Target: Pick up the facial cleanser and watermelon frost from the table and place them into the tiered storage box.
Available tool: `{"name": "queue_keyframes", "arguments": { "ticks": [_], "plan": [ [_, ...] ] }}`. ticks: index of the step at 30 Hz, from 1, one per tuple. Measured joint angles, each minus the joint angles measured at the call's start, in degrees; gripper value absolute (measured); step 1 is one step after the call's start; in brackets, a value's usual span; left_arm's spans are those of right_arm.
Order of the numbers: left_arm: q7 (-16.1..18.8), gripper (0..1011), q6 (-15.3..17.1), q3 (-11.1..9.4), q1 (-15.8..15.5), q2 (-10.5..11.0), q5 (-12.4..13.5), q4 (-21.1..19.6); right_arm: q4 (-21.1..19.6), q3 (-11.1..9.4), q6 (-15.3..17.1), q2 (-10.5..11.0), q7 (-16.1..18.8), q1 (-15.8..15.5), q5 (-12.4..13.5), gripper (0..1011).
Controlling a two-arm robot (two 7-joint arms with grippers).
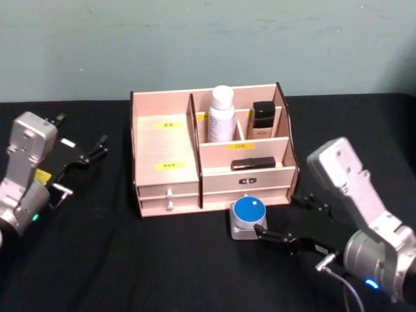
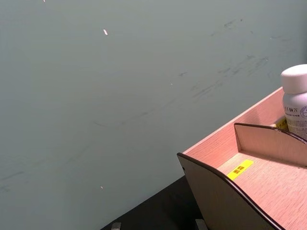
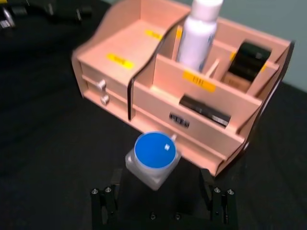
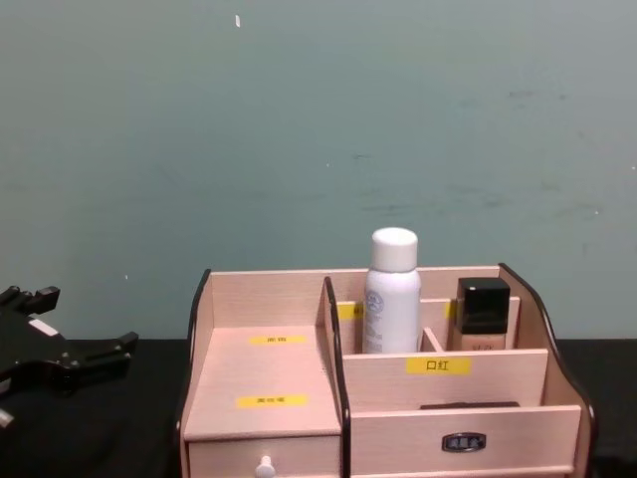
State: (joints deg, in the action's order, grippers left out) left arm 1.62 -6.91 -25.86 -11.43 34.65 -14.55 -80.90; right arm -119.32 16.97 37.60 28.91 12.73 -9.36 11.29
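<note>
Before tiered storage box (image 1: 166, 140), head view finds blue-lidded jar (image 1: 249, 214) by wide-open right gripper (image 1: 278, 216), chest view open left gripper (image 4: 85, 319).

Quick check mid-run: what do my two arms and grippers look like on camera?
Both arms: boxy silver-grey housings, slim black two-finger grippers. Behind the left gripper sit a yellow sticker and a green light; behind the right gripper, a blue light and a thin light-grey cable.

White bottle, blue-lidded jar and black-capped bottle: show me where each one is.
white bottle (image 1: 221, 120), head view, on its body.
blue-lidded jar (image 1: 249, 210), head view, on its lid.
black-capped bottle (image 4: 483, 304), chest view, on its cap.
</note>
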Motion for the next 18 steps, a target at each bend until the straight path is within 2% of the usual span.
{"name": "queue_keyframes", "arguments": {
  "ticks": [8, 18],
  "plan": [
    [0.0, 1001, 0.0, 0.0, 0.0, 0.0, 0.0, 0.0, 3.6, 2.4, 2.5, -2.8, -0.7, 1.2, -2.4, 1002],
    [0.0, 1001, 0.0, 0.0, 0.0, 0.0, 0.0, 0.0, 5.6, 2.8, 3.2, -4.8, 0.0, 2.4, -3.4, 1003]
  ]
}}
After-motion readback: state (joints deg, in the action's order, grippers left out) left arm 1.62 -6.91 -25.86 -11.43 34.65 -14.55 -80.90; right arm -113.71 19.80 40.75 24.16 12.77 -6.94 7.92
